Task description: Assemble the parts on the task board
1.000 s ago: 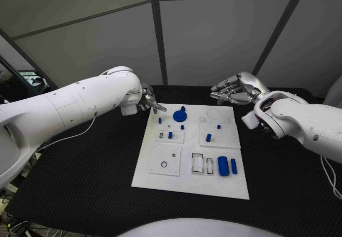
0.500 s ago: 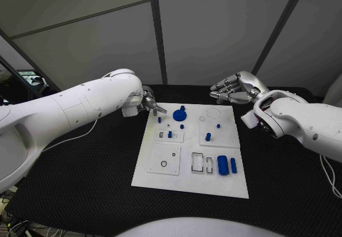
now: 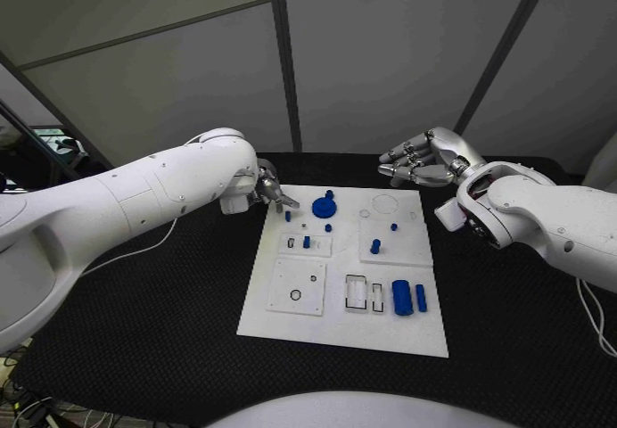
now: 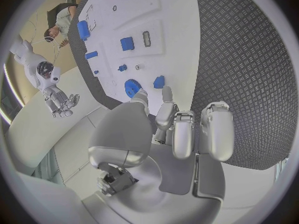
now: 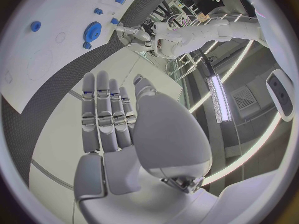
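Note:
The white task board (image 3: pixel 324 319) lies in the middle of the black table. On its far part stand a blue gear (image 3: pixel 324 209) and a small blue piece (image 3: pixel 288 215). My left hand (image 3: pixel 270 191) hovers at the board's far left corner, fingertips just short of that small piece (image 4: pixel 159 81) and the gear (image 4: pixel 132 88), holding nothing. My right hand (image 3: pixel 419 164) hangs above the far right corner, also with nothing in it; its fingers (image 5: pixel 106 112) lie side by side. Small blue pegs (image 3: pixel 375 248) stand mid-board.
A thick blue cylinder (image 3: pixel 402 299) and a thin blue bar (image 3: pixel 421 299) lie at the board's near right, beside two rectangular slots (image 3: pixel 357 293). A square plate with a round hole (image 3: pixel 297 295) sits at the near left. Black table (image 3: pixel 154 303) surrounds the board.
My left hand's fingertips have dipped slightly toward the board's far left corner and the small blue piece. The right hand has stayed in place.

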Motion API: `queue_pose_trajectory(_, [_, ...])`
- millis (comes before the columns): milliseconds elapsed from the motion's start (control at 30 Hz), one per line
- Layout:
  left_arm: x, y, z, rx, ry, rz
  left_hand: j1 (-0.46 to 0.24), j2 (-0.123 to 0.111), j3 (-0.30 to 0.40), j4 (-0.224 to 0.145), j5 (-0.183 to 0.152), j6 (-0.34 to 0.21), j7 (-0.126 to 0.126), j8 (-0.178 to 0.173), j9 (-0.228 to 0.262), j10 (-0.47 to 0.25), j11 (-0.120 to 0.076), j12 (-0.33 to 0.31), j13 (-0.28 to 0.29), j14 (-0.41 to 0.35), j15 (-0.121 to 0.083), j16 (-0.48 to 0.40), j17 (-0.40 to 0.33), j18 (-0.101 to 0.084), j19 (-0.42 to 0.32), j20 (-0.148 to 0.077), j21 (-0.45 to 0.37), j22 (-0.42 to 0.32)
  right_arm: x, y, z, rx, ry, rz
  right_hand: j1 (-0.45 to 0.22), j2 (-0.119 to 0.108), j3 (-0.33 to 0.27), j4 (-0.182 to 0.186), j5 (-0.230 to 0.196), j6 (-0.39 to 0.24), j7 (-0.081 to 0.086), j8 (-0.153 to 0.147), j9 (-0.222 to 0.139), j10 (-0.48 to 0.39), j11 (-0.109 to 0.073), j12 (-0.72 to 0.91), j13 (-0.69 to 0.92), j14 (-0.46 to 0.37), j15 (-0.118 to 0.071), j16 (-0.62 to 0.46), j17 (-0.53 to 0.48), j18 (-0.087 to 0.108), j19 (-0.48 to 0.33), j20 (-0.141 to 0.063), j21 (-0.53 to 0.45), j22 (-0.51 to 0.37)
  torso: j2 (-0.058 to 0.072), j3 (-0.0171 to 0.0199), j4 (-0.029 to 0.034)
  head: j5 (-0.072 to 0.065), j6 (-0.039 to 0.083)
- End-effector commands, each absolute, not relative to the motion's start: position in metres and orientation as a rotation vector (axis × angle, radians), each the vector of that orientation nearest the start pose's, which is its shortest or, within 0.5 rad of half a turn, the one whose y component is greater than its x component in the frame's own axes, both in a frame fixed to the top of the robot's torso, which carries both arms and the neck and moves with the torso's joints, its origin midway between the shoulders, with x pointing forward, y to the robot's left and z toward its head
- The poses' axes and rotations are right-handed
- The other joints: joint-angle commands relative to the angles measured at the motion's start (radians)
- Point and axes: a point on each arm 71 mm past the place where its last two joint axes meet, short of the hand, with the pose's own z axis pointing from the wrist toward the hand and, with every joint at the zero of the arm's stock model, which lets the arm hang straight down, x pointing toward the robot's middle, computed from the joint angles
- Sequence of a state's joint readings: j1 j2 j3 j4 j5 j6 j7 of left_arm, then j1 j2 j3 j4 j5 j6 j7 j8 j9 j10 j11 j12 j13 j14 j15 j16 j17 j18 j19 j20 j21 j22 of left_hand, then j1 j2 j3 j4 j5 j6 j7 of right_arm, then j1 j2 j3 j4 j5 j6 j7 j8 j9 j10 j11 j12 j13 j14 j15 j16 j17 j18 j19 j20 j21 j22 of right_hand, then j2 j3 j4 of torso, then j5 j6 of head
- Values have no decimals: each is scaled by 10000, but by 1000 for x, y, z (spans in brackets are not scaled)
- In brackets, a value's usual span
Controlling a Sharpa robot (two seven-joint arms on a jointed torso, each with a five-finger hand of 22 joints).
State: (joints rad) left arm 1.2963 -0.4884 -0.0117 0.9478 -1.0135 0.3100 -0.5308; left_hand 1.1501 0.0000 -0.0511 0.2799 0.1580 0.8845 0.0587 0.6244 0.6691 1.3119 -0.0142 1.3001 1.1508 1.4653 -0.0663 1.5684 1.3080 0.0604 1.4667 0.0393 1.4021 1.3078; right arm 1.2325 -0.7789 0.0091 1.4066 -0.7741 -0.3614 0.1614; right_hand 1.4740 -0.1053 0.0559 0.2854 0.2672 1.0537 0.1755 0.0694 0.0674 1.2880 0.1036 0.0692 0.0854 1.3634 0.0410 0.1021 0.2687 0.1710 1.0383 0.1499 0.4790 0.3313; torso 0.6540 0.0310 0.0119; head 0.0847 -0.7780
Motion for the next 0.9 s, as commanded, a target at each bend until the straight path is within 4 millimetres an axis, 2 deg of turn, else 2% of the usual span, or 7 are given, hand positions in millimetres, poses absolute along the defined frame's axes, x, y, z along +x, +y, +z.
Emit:
queue_pose_trajectory(33, [579, 202, -205, -3055, 23744, -2735, 87, 30, -38, -23, 4, -56, -18, 40, -17, -60, 17, -33, -23, 1055, -56, 24, 2628, -119, 149, -45, 66, 709, 519, -202, -150, 3963, 15497, 11155, -78, -6, -68, -4, 56, -64, -8, -22, 1, -61, -10, -31, -17, 13, 52, -38, -9, 112, -5, 62, -50, -9, 1, -3, -1, 3, 1])
queue_pose_trajectory(700, [577, 200, -214, -3190, 23759, -2737, 429, 255, 37, -91, 40, -112, 4, 44, -52, -182, 35, -161, -207, 1055, -39, 24, 2628, -111, 130, -30, 33, 694, 519, -201, -150, 3961, 15507, 11160, -76, 10, -63, -11, 70, -65, -10, -20, 2, -63, -12, -30, -17, 18, 51, -46, -10, 114, 1, 62, -58, -15, 1, -2, 1, -14, -26])
queue_pose_trajectory(900, [578, 198, -214, -3190, 23671, -2856, 598, 416, 145, -123, 50, -119, 2, 52, -69, -189, 35, -173, -226, 1055, -37, 24, 2628, -111, 128, -25, 29, 700, 519, -201, -150, 3961, 15507, 11161, -76, 16, -62, -14, 76, -65, -10, -20, 2, -63, -13, -29, -17, 21, 50, -50, -10, 114, 4, 62, -62, -17, -4, 0, 3, -21, -46])
